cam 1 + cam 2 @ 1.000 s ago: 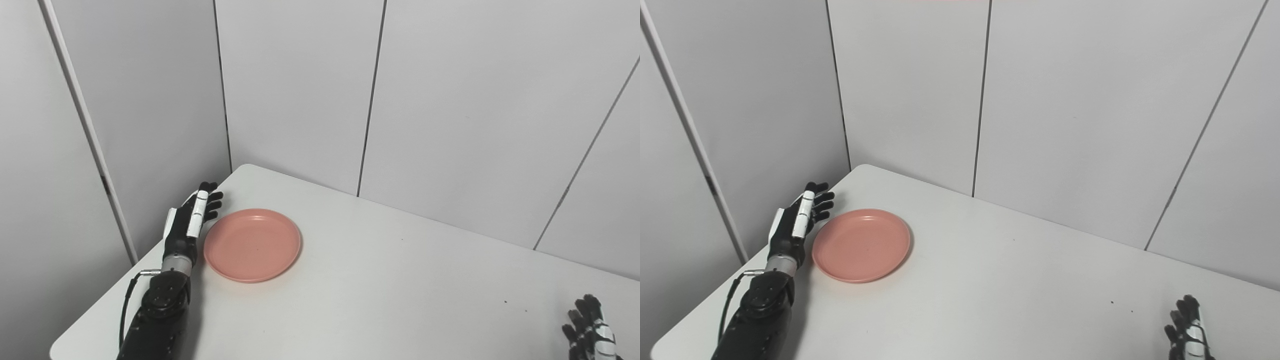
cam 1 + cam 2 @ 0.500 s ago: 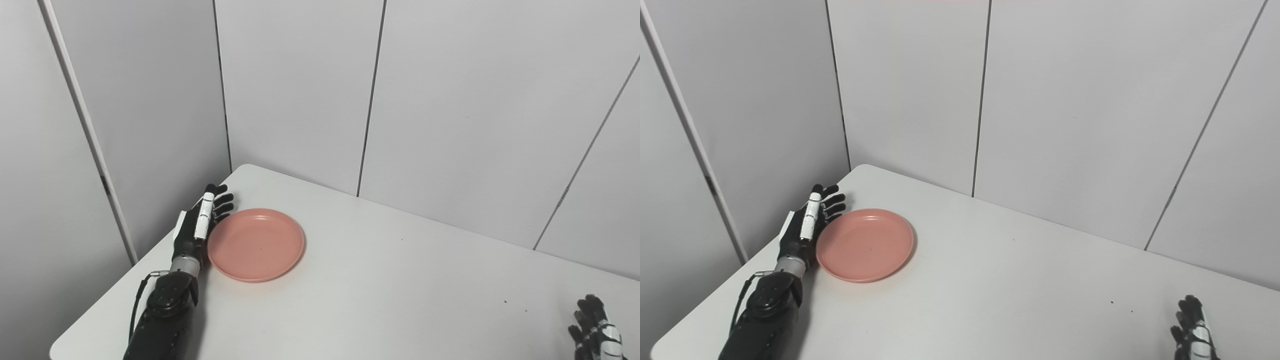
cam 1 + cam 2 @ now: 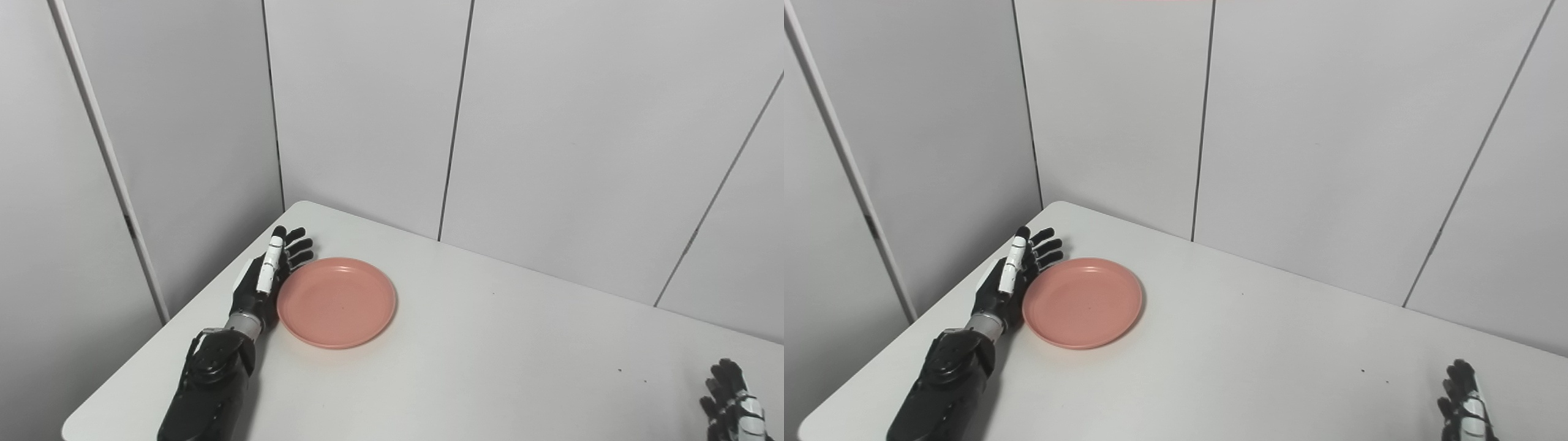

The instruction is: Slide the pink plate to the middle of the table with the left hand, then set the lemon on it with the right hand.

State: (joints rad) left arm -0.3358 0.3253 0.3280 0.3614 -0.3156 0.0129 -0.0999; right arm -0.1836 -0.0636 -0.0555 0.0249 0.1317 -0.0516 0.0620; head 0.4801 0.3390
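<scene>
1. Left eye view had the pink plate (image 3: 336, 302) sitting flat on the white counter (image 3: 490, 367), over toward the left side and not far from the back-left corner
2. Left hand (image 3: 269, 275) was right there at the plate's left edge, standing on its side with the palm turned toward the plate
3. Its fingers (image 3: 298, 245) were stretched out and spread apart, pointing toward the far wall, closed around nothing at all
4. Contact looked made: the heel of that hand and the thumb side pressed up against the plate's rim, no gap showing between them in either view
5. The dark forearm (image 3: 208, 386) ran back from the wrist to the bottom edge of the picture, lying low along the counter's left margin
6. Right hand (image 3: 1466, 401) was way off at the bottom right corner, well apart from the plate, only its upper part in frame
7. Its fingertips pointed upward with small gaps between them and nothing held that could be seen; the lower part of the hand was cut off by the picture's edge
8. The plate's inside was bare, a smooth salmon-pink dish with a shallow raised rim
9. No lemon showed in either view, so where it lay could not be told
10. Pale grey wall panels (image 3: 367, 110) with dark seams closed in the scene behind the counter, meeting at the corner beyond the plate
</scene>
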